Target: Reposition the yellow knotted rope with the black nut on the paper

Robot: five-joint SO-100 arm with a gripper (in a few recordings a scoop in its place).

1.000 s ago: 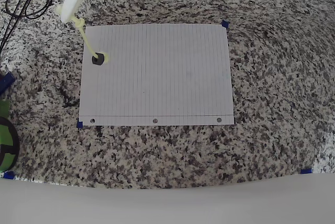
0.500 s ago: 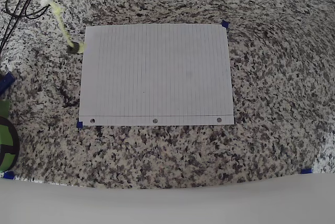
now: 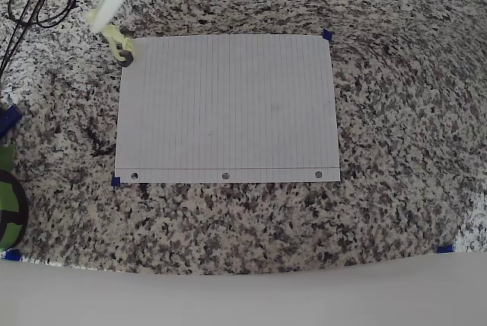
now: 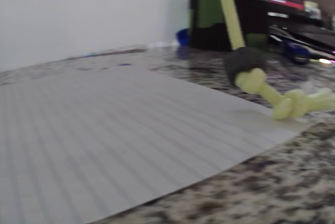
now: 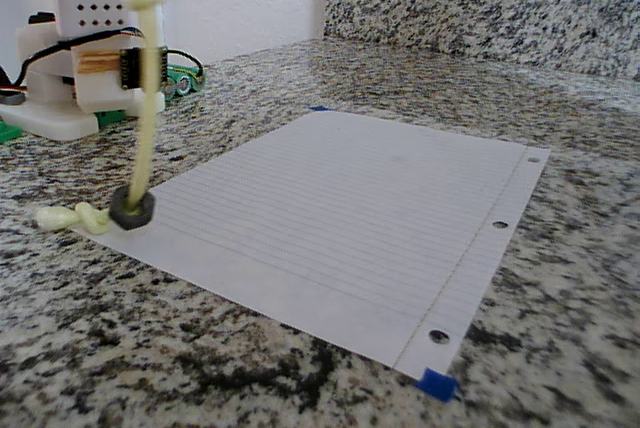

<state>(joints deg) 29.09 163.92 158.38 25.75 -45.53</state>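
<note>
The yellow knotted rope [image 3: 116, 41] hangs from my gripper [image 3: 99, 20], which is shut on its upper end above the counter, just beyond the paper's top-left corner in the overhead view. In the fixed view the rope [image 5: 146, 98] drops straight down through the black nut [image 5: 131, 210]. The nut [image 3: 125, 58] rests on the very corner of the paper [image 3: 228, 105]. The rope's knotted tail [image 5: 65, 216] lies on the granite beside the paper [image 5: 340, 208]. The wrist view, blurred, shows the nut [image 4: 244, 63] and a knot [image 4: 293, 103] at the edge of the paper [image 4: 115, 130].
Black cables [image 3: 34, 2] loop on the counter left of the gripper. A green object [image 3: 7, 204] sits at the left edge. Blue tape tabs [image 3: 327, 35] mark two paper corners. The arm's white base [image 5: 55, 98] stands behind the rope; a granite backsplash [image 5: 480, 13] closes the far side.
The nut was on the paper near its left edge, swung off to the left onto the granite, and has now come back to the paper's top-left corner. The gripper moved left, then right.
</note>
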